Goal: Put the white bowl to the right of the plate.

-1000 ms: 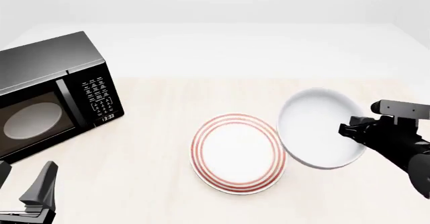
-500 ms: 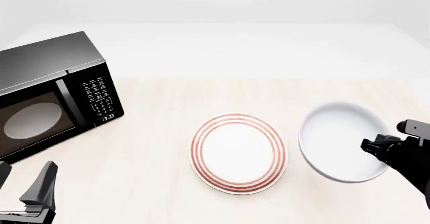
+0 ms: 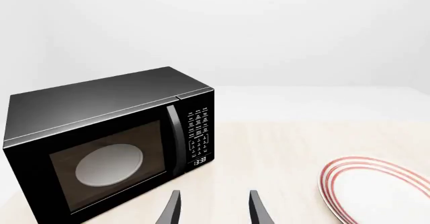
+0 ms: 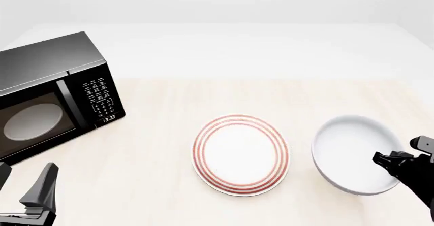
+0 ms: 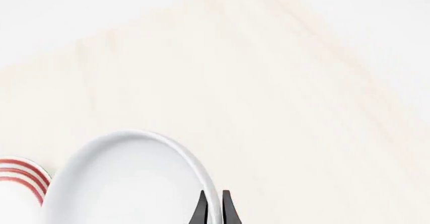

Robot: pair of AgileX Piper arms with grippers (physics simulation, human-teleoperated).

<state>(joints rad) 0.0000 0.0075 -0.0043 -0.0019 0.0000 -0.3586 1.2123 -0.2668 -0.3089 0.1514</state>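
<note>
The white bowl (image 4: 352, 152) is to the right of the red-ringed plate (image 4: 240, 154), apart from it, low over or on the table. My right gripper (image 4: 383, 160) is shut on the bowl's right rim. In the right wrist view the fingertips (image 5: 213, 209) pinch the bowl's rim (image 5: 134, 183), with a bit of the plate (image 5: 17, 176) at the edge. My left gripper (image 4: 37, 195) is open and empty at the table's front left. In the left wrist view its fingers (image 3: 213, 211) point between the microwave and the plate (image 3: 376, 189).
A black microwave (image 4: 51, 96) stands at the left, door shut, a pale disc behind its window; it also shows in the left wrist view (image 3: 108, 143). The light wooden table (image 4: 224, 94) ends in a white surface at the back.
My right gripper has carried the bowl to the right and down, away from the plate's edge. The left arm has not moved.
</note>
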